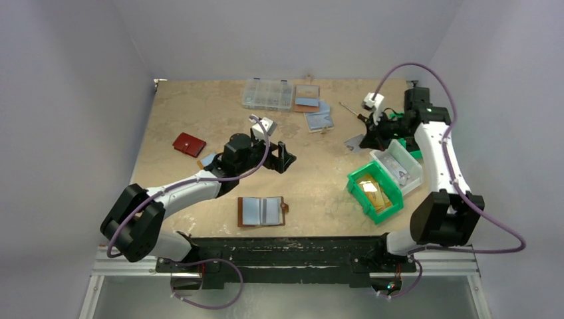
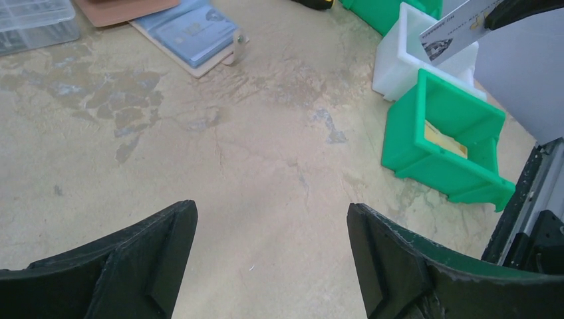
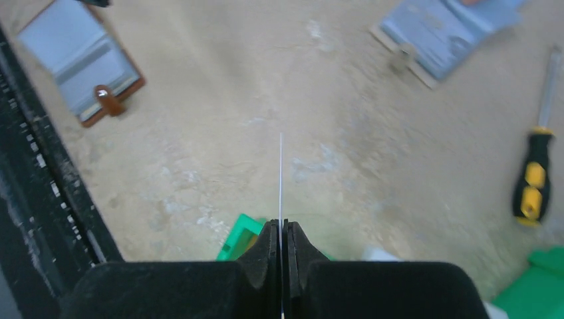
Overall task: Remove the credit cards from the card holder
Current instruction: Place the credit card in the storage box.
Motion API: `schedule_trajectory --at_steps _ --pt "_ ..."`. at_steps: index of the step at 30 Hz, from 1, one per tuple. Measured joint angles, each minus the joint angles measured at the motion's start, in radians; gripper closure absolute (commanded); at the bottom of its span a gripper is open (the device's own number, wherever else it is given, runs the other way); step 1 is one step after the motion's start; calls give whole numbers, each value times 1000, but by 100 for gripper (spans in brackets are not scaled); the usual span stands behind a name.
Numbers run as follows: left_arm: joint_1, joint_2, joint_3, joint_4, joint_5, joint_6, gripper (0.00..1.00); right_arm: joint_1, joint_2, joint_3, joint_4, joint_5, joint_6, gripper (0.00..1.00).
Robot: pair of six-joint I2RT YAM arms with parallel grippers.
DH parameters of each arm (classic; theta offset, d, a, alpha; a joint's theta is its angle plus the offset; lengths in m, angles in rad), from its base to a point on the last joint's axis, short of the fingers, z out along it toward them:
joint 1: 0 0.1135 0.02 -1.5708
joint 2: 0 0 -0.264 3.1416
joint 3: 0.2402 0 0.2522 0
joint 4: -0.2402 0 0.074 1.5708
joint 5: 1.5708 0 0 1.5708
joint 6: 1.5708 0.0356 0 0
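The brown card holder (image 1: 262, 211) lies open near the table's front edge, showing its pale bluish sleeves; the right wrist view has it at the top left (image 3: 80, 60). My right gripper (image 3: 281, 226) is shut on a silvery-grey credit card (image 3: 281, 176), seen edge-on, and holds it above the bins (image 1: 354, 141). That credit card also shows at the top right of the left wrist view (image 2: 459, 26). A gold-orange card (image 1: 374, 193) lies in the green bin (image 2: 444, 138). My left gripper (image 1: 282, 158) hovers open and empty over bare table (image 2: 273, 219).
A green bin (image 1: 359, 183) and a white bin (image 1: 399, 167) stand at the right. A dark red wallet (image 1: 189, 144) lies at the left. At the back are a clear plastic box (image 1: 267, 94), two other holders with blue cards (image 1: 318, 118) and a screwdriver (image 3: 535, 179).
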Motion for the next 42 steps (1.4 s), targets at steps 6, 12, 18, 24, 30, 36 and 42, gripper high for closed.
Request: schedule_trajectory --at_steps 6,12,18,24,30,36,42 --pt "1 54 73 -6 27 -82 12 -166 -101 -106 170 75 171 100" --pt "4 56 77 -9 39 -152 12 -235 -101 -117 169 161 140 100" --pt "6 40 64 -35 38 -154 12 -313 -37 8 20 251 -54 95" --pt "6 -39 -13 -43 32 -130 12 -315 127 122 -173 390 -291 98" --pt "6 -148 -108 -36 13 -113 12 -273 237 137 -233 524 -377 98" --pt "6 -233 -175 -30 -6 -112 12 -190 288 143 -250 627 -417 95" --pt "6 -256 -207 -31 -20 -112 12 -141 354 149 -264 697 -436 82"
